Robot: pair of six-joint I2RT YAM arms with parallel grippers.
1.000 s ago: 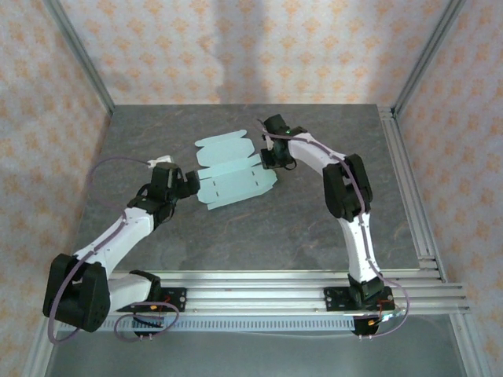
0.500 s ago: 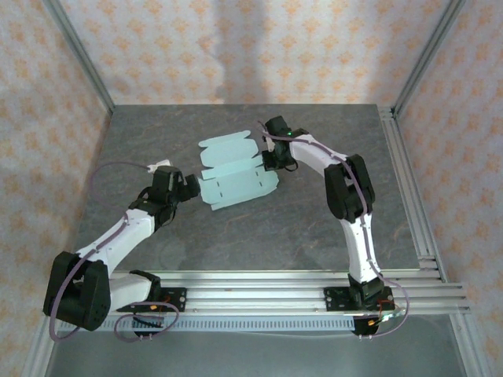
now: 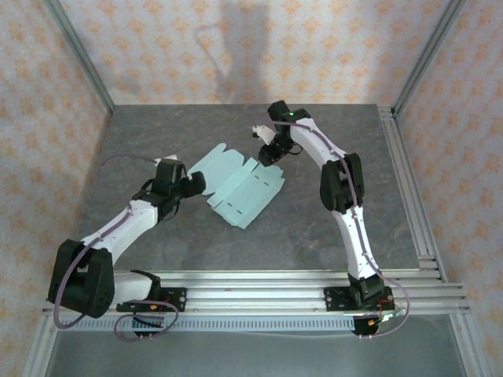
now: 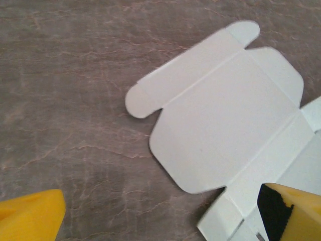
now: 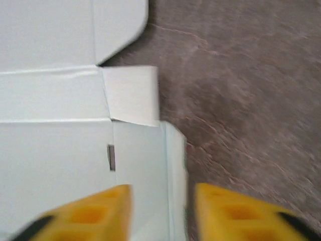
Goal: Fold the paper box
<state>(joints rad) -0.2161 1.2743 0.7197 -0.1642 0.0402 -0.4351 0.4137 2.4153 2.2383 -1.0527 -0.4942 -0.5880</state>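
The paper box (image 3: 240, 188) is a flat pale mint die-cut sheet with rounded flaps, lying slanted on the grey table. My left gripper (image 3: 195, 183) sits at its left end, open. In the left wrist view the sheet (image 4: 225, 115) spreads ahead, and the right yellow finger (image 4: 296, 211) overlaps its near corner. My right gripper (image 3: 266, 155) hovers at the sheet's far right corner, open. In the right wrist view a narrow edge flap of the sheet (image 5: 173, 170) lies in the gap between the fingertips (image 5: 95, 213), touching neither.
The grey stone-pattern table (image 3: 314, 228) is bounded by an aluminium rail (image 3: 275, 287) along the front and a frame rail (image 3: 409, 181) on the right. Patterned walls close the back and sides.
The sheet has swung round, its near end sliding toward the front right. The right gripper has turned and risen slightly. The left gripper has shifted slightly farther in.
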